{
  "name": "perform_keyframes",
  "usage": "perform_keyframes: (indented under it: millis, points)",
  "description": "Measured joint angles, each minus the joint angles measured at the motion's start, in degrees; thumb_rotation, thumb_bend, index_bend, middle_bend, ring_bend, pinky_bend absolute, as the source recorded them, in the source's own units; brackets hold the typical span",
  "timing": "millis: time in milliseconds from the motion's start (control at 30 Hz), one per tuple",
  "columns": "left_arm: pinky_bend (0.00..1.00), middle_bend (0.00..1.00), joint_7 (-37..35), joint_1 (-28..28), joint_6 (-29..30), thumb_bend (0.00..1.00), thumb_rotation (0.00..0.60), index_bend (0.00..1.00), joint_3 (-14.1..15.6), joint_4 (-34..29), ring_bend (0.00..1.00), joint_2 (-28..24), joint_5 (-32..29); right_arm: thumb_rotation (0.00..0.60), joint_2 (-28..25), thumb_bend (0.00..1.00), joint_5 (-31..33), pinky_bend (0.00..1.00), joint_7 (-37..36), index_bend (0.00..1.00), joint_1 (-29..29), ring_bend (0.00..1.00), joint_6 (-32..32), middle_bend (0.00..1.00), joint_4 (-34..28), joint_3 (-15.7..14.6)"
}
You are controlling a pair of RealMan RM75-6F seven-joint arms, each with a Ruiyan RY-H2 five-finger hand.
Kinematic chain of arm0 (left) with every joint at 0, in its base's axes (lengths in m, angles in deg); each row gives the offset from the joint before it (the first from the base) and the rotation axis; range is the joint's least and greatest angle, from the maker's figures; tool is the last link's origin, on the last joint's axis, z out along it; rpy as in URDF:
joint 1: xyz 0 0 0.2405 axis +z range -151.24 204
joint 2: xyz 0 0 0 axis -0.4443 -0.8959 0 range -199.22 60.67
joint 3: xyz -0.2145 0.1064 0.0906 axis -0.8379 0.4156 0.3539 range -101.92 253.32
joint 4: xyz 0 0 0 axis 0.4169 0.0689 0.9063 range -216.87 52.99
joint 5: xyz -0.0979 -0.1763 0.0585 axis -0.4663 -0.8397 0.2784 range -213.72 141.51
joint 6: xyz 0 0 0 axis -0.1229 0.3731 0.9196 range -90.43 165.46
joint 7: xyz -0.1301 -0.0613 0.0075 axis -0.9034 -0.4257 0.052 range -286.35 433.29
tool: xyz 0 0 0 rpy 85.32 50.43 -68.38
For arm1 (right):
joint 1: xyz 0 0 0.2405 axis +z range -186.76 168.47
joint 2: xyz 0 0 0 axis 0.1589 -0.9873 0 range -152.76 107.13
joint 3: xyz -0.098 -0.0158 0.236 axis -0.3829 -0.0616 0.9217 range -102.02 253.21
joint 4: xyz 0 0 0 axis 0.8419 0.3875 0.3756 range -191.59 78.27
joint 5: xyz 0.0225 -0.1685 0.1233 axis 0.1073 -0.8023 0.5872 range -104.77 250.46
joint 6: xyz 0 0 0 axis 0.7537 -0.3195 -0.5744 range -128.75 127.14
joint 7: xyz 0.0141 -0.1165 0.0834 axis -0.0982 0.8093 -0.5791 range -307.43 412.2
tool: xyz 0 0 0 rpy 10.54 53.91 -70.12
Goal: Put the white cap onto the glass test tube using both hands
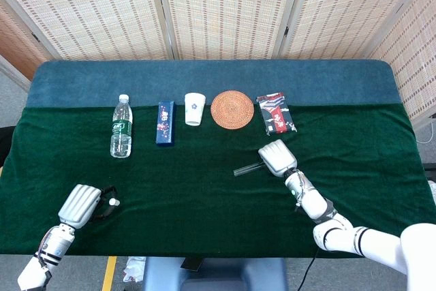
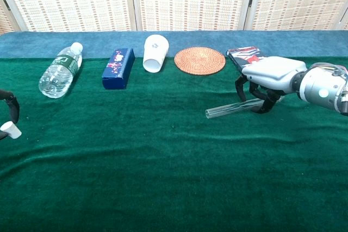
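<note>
Here the right hand [image 2: 267, 80] curls its fingers around one end of the glass tube [image 2: 228, 109], which lies on the green bench [image 2: 163, 167]. The left hand [image 1: 82, 204], near the bench's front left edge, pinches the white cap [image 2: 10, 129].

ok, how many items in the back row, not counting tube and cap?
5, left to right in the head view: bottle lying down, blue box, paper cup, woven coaster, dark packet. Nothing seems hidden.
</note>
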Motion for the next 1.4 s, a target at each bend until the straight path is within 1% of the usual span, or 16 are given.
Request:
perform_keyframes:
  millis: [433,533,733,867,1133,1300,1400]
  points:
    - [0.85,1.0,-0.7,0.3,0.3,0.46,0.6,0.58,-0.1,0.6,0.92,0.1,0.0,0.6,1.2,0.38,2.5,1.0,2.3,0.58,1.1,1.0,0.0,0.86,1.2,-0.7]
    - [0.85,1.0,-0.8,0.4,0.5,0.46,0.6,0.58,-0.1,0.6,0.92,0.0,0.0,0.6,1.1,0.42,2.5,1.0,1.8,0.63,1.1,1.0,0.4,0.87,0.9,-0.6]
    - [0.85,1.0,-3.1,0.3,1.1,0.46,0.6,0.58,-0.8,0.7,0.92,-0.4,0.1,0.6,-0.2,0.52,1.3,1.0,-1.1,0.76,0.4,1.0,2.3,0.91,-1.5,-0.3]
    - [0.85,1.0,-6.0,-0.2,1.5,0.46,0.6,0.58,-1.8,0.4,0.92,-1.5,-0.1,0.6,-1.9,0.54,-0.5,1.0,-5.0,0.81,-0.8,1.0,4.7,0.93,-4.8,-0.1]
    - [0.85,1.0,-14.3,-2.0,2.2,0.47,0.6,0.58,-4.0,-2.7,0.92,-4.2,0.9,0.6,-5.5,0.59,-6.6,1.0,-17.3,0.86,-4.9,1.0,11.3,0.96,-13.0,-0.1]
    - [0.85,1.0,-15.3,-3.0,5.0,0.47,0.6,0.58,-5.3,-4.4,0.92,-3.8,3.5,0.6,-5.8,0.62,-9.9,1.0,-24.4,0.89,-7.4,1.0,15.9,0.99,-17.1,-0.2]
    - [0.85,1.0,-14.5,-3.6,7.0,0.47,0.6,0.58,-6.1,-4.9,0.92,-2.5,5.2,0.6,-4.8,0.63,-10.3,1.0,-27.5,0.9,-8.3,1.0,16.8,0.99,-18.7,0.0]
